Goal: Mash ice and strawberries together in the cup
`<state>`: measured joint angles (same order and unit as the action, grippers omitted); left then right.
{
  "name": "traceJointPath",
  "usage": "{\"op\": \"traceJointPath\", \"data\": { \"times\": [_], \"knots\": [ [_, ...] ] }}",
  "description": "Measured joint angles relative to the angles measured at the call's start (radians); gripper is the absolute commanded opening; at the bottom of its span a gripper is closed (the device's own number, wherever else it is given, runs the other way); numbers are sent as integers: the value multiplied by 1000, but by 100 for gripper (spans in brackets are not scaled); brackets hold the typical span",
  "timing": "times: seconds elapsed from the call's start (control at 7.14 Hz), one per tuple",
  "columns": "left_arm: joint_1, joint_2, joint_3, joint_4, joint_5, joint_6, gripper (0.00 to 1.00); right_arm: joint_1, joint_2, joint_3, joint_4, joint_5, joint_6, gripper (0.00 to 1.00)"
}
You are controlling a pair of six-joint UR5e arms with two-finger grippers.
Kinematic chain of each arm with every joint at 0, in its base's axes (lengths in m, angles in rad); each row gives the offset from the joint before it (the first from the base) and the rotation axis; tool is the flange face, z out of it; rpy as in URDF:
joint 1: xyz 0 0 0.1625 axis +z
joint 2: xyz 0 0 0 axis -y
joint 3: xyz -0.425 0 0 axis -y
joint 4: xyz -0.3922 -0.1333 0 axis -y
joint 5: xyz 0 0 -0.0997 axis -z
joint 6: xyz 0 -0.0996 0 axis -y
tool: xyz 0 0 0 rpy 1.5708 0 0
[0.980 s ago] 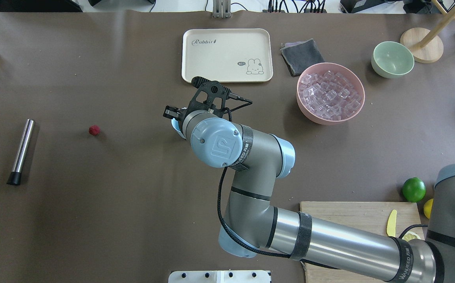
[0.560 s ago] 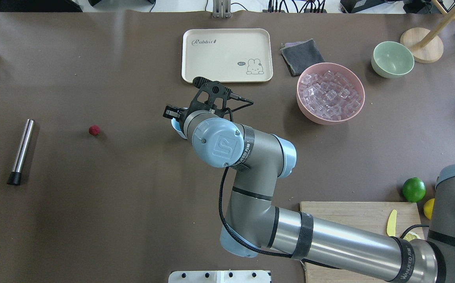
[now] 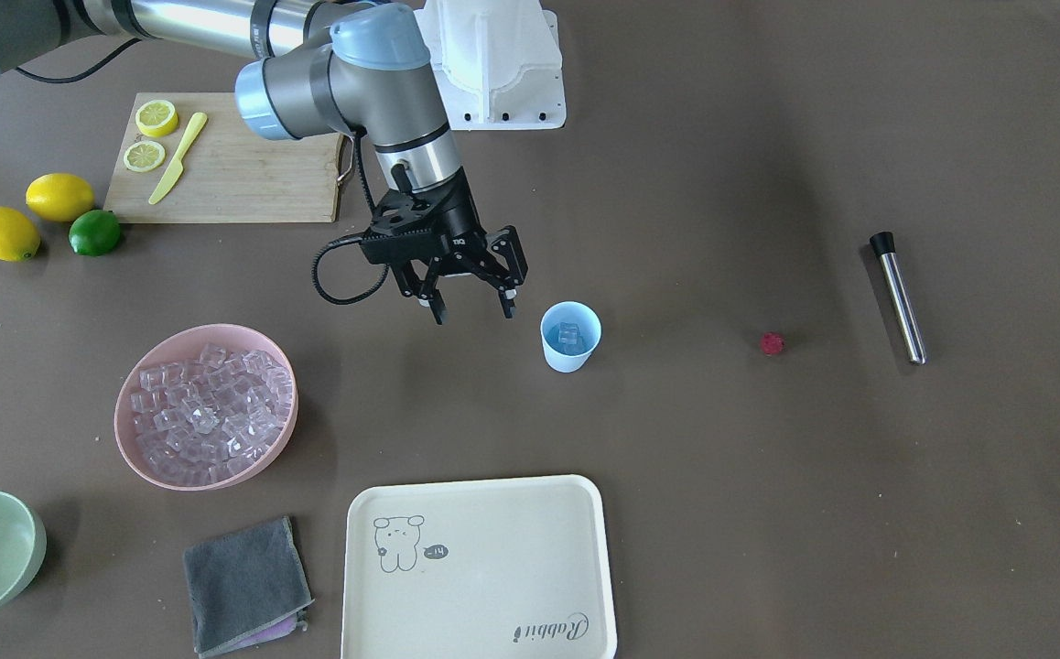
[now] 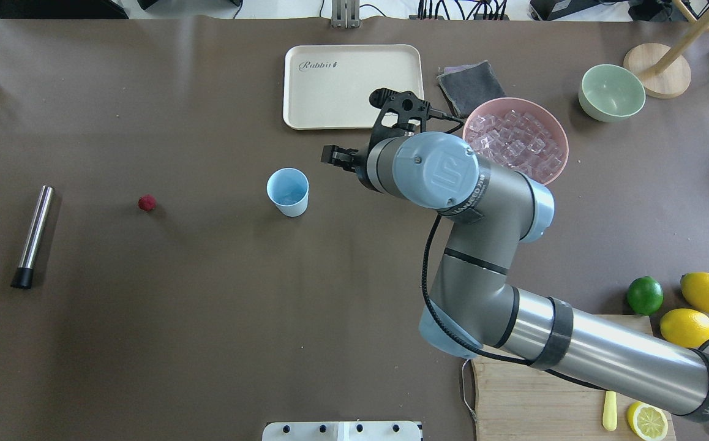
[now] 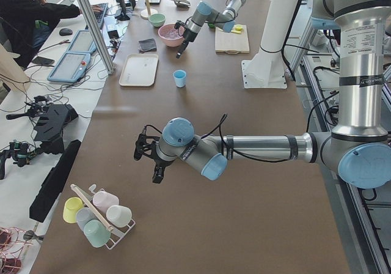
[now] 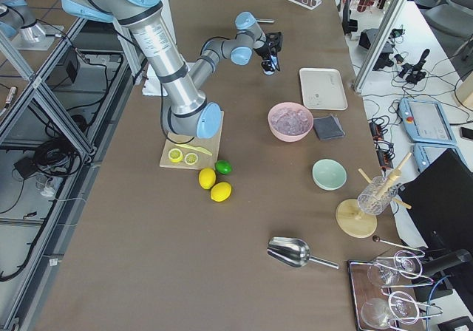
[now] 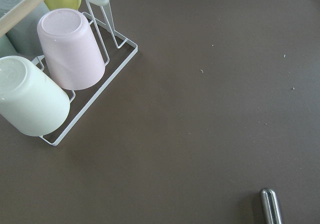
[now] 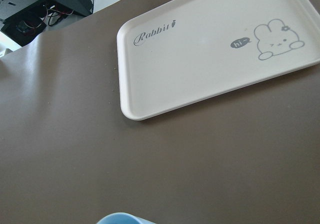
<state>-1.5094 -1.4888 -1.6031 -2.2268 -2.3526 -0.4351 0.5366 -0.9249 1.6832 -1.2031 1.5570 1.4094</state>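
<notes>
**Right claw empty between cup and ice bowl**

Facing view: the right claw (image 3: 473, 314) hangs spread wide and holds nothing. It is just beside the upright cup (image 3: 571, 352), which has some ice inside. More ice (image 3: 205, 407) fills the pink bowl (image 3: 120, 423), and the strawberry (image 3: 773, 343) lies well apart on the cup's other side. Overhead: the steel rod (image 4: 35, 233) lies beyond the berry on the tabletop (image 4: 146, 318). Left side view: the left claw (image 5: 146, 164) hovers far off, and I cannot tell how open it is. Right wrist view: only the cup's rim and the tray (image 8: 210, 59) show. The step is probably fetching more ice: drop straight over the bowl and pinch one cube across its flat faces, as they look slippery.
</notes>
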Motion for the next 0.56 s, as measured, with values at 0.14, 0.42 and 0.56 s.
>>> {"op": "traceJointPath", "data": {
  "times": [0.14, 0.42, 0.56],
  "knots": [
    [0, 3, 1, 0, 0, -2, 98, 26, -55, 48, 0, 39, -39, 90],
    [0, 8, 6, -1, 1, -2, 98, 60, -123, 93, 4, 74, -103, 90],
    [0, 13, 7, -1, 1, -2, 98, 82, -156, 107, 5, 94, -148, 90]
  ]
}}
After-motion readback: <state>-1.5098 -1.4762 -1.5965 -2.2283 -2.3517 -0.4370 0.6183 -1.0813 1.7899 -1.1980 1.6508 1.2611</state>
